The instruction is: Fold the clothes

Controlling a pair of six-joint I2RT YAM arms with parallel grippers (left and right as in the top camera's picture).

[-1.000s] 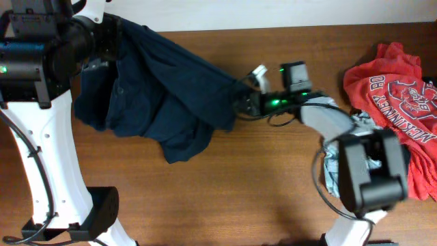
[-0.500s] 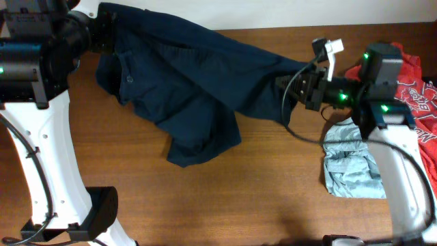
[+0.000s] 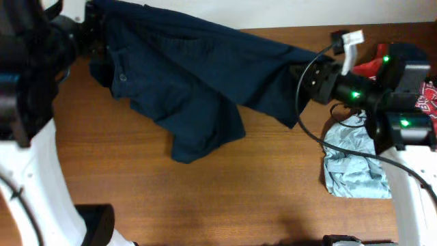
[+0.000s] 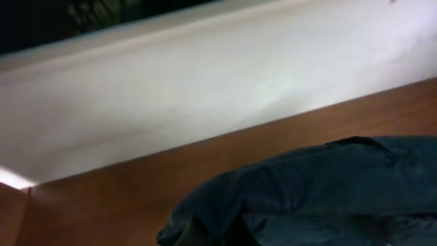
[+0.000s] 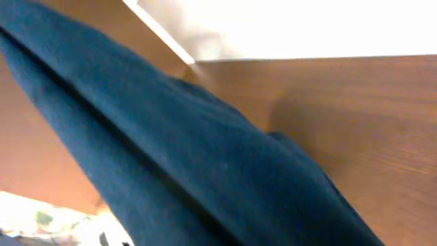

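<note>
Over the table [image 3: 205,205], the clothes [image 3: 191,75] hang stretched, with the long axis running from the left arm to the right arm and 1 leg drooping onto the wood. The left gripper [image 3: 94,33] and the right gripper [image 3: 307,72] each seem clamped on 1 end, though the cloth hides their fingers.

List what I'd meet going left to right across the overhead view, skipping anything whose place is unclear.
Left arm → navy garment, stretched between both arms → right gripper at the garment's right end → pale blue cloth → red cloth at the right edge.
</note>
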